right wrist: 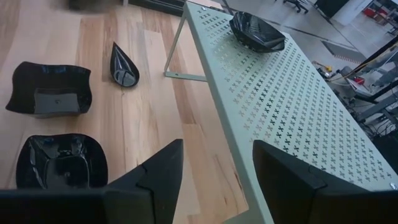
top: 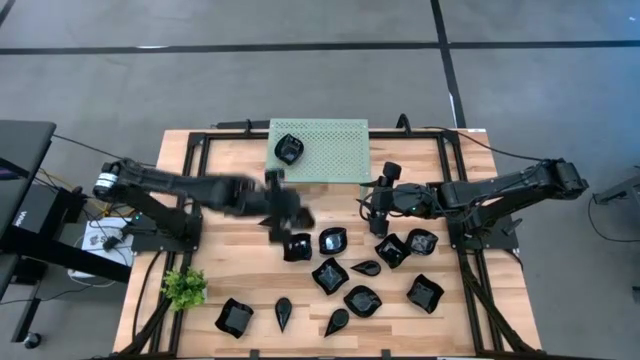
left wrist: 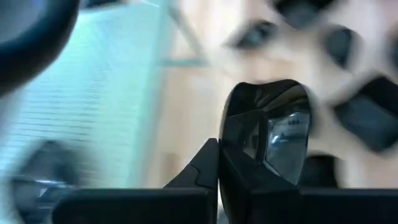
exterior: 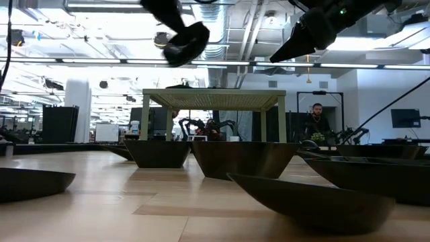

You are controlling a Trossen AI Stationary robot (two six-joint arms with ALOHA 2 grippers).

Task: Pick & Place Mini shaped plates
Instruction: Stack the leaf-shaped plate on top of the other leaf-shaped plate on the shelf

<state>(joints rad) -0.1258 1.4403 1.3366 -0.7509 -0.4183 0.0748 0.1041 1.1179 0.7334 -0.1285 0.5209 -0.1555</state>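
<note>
The left gripper has its fingers closed tight on the rim of one mini plate, a glossy black dish that stands on edge between them and rises above the fingertips, lifted clear of the tabletop. The step in hand looks like carrying this dish to the mint-green rack, which lies beyond the fingers, where one plate already sits near a corner. To do it well, the pinch should stay firm, since a glossy rim held by its edge could slip or swing. The dish should travel high enough to clear the rack's edge, then be tipped level before the fingers open, low over a bare stretch of the perforated top and apart from the dish already there. The remaining plates lie scattered on the tabletop below and to the side of the held dish, so the lift should go up before it goes across. The right gripper waits beside the rack's near edge, its fingers partly open and empty; the left arm's path should stay clear of it.
</note>
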